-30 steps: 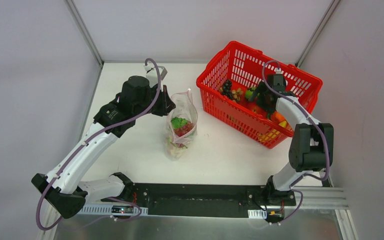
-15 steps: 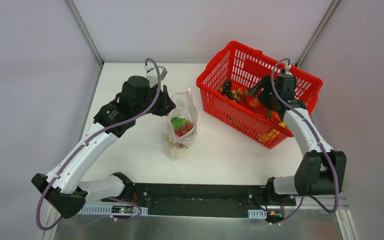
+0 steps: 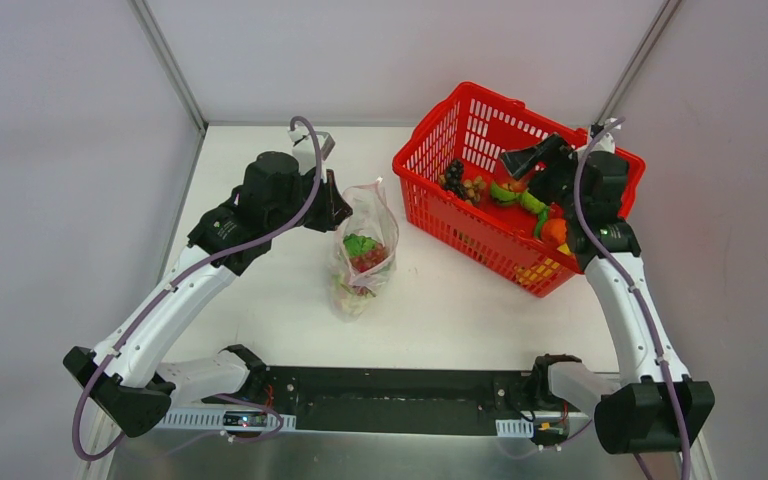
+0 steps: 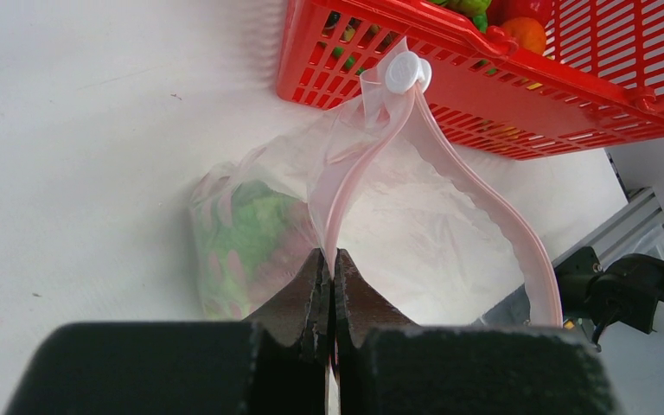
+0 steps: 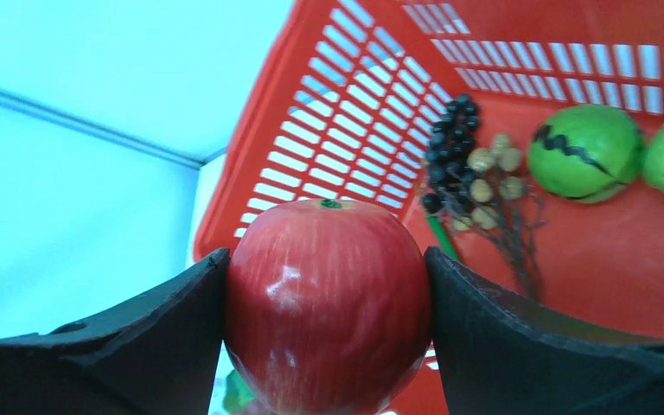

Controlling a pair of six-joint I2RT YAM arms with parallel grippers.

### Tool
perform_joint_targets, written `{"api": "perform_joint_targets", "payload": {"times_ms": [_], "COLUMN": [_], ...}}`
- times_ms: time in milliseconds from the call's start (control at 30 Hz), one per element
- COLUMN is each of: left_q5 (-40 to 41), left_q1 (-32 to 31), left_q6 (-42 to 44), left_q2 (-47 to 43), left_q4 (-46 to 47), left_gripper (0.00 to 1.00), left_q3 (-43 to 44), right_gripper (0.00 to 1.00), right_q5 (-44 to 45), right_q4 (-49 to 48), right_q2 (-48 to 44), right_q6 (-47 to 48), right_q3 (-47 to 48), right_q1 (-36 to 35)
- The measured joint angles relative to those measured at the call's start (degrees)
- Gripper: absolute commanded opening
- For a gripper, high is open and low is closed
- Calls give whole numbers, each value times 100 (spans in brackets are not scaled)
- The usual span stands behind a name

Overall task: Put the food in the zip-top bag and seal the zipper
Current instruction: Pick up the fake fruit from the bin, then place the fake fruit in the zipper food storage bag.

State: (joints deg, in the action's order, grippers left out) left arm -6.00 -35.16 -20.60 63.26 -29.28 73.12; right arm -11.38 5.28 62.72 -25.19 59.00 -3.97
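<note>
Red apple (image 5: 328, 298) sits clamped in the right pincer (image 5: 324, 259), over the basket (image 5: 328, 112); left pincer (image 4: 329, 259) pinches the zipper (image 4: 350, 177).

You see only the upper part of the apple (image 5: 328, 303) from the right wrist: the picture's lower edge cuts it off, and the right gripper (image 5: 327, 257) covers both its flanks with its fingers. From above, you can make out only part of it beside that gripper. From the left wrist, the left gripper (image 4: 329, 264) hides the near end of the zip-top bag (image 4: 432, 233). The zipper (image 4: 506, 226) runs out of sight behind the gripper's body, and the red mesh basket (image 4: 484, 78) is cropped at top and right. Through the crinkled plastic only lettuce (image 4: 255, 225) reads; the rest is a blur.
</note>
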Motion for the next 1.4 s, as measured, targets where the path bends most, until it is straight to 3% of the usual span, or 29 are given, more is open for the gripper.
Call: {"api": "perform_joint_targets", "payload": {"times_ms": [333,767,1067,1400], "left_q5": [-4,-153,-249,-249], "left_q1": [0,0,0,0], "left_q6": [0,-7,-79,-92], "left_q2": [2,26,44,44], "left_q4": [24,70,85,87], "left_gripper": [0,0,0,0], "left_q3": [0,0,0,0], "right_gripper": [63,66,67,72], "right_q5": [-1563,-2693,-2039,-133], "right_q4": [-575,-772,-168,511], "right_q2": [-114,232,890,1307], "right_q6": [-404,750,1801,2935], "right_q3": [39,826,1408,1698], "right_q1": [-376,-2990,-4100,-5047]}}
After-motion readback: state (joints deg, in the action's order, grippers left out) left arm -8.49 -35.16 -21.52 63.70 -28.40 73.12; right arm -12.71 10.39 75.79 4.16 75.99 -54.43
